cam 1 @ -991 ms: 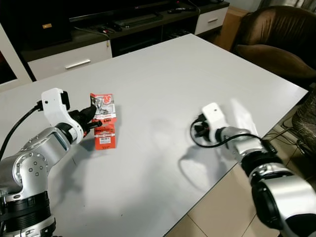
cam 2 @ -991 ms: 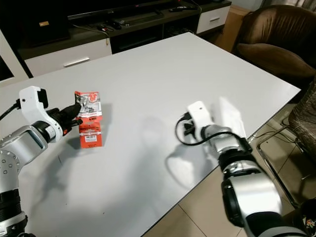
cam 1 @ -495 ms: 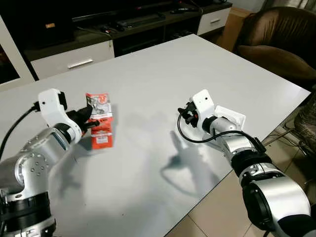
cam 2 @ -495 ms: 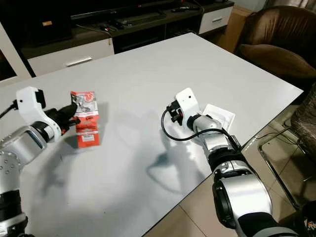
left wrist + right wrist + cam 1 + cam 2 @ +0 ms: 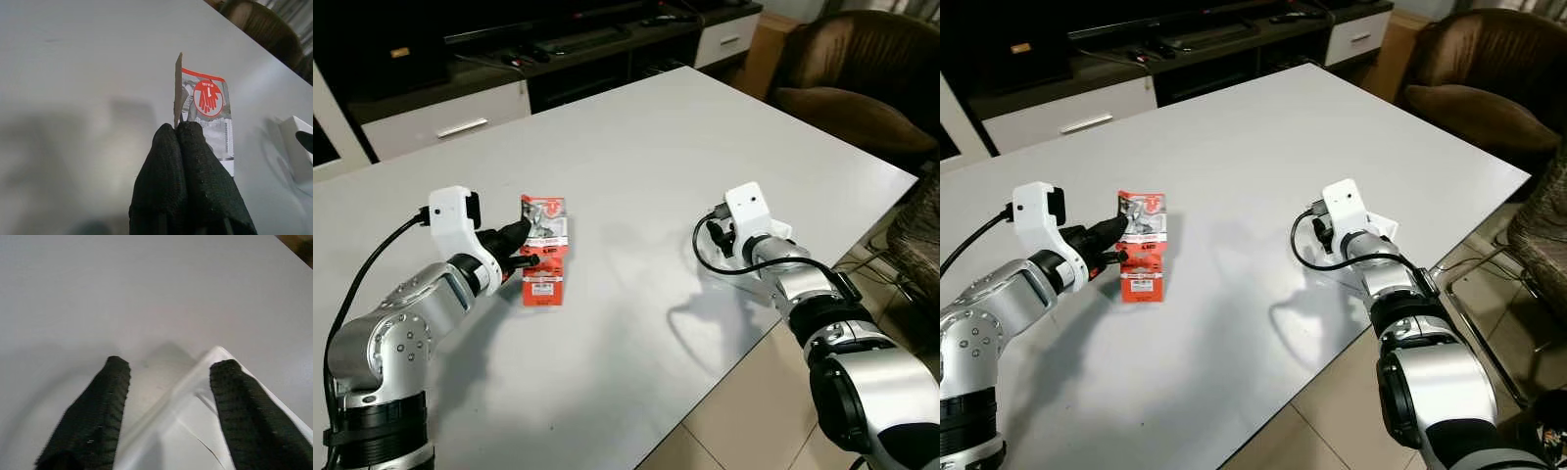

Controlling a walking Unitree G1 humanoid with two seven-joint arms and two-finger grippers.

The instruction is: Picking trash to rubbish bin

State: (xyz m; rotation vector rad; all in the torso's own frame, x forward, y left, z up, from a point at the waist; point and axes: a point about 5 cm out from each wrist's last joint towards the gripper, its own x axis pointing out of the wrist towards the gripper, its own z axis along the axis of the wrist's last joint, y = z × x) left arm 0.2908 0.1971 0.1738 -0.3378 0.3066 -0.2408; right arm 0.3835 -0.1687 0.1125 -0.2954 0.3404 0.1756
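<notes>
White table [image 5: 636, 137] w/ glossy top fills most of scene. Beyond far edge: low TV unit [image 5: 460, 93], white drawer fronts, dark open shelves w/ black devices. Brown leather armchair [image 5: 857, 73] near far right corner. Beige tiled floor [image 5: 754, 431] at right.

Red-and-grey printed packet [image 5: 544, 249], white tray [image 5: 205, 421], pale grey table [image 5: 636, 166].

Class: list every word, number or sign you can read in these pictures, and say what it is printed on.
"1 PAIR", upside down in the left wrist view, with a hands sign in a red circle: on the red packet pinched by the left gripper.
Other print on the packet: too small to read.
</notes>
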